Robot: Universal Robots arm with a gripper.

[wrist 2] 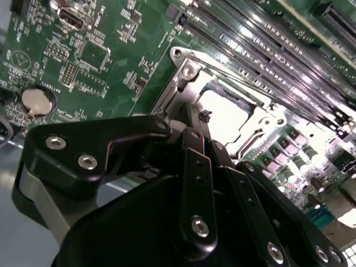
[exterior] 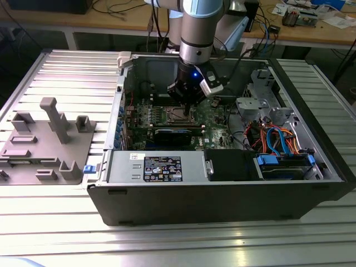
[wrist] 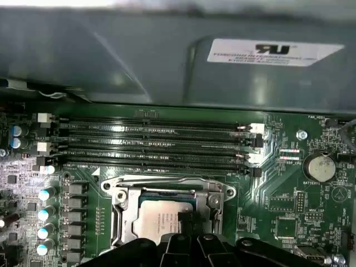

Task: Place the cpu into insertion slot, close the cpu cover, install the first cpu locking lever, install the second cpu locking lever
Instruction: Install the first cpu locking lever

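The black claw is right up close in the second wrist view, fingers pressed together, with its tip just over the cpu. The cpu lies flat in the slot, straight under the claw (very close). The cover sits around it. Long memory slots run beside the slot, on the green board.

a lab: cluttered workbench, slatted aluminium table.
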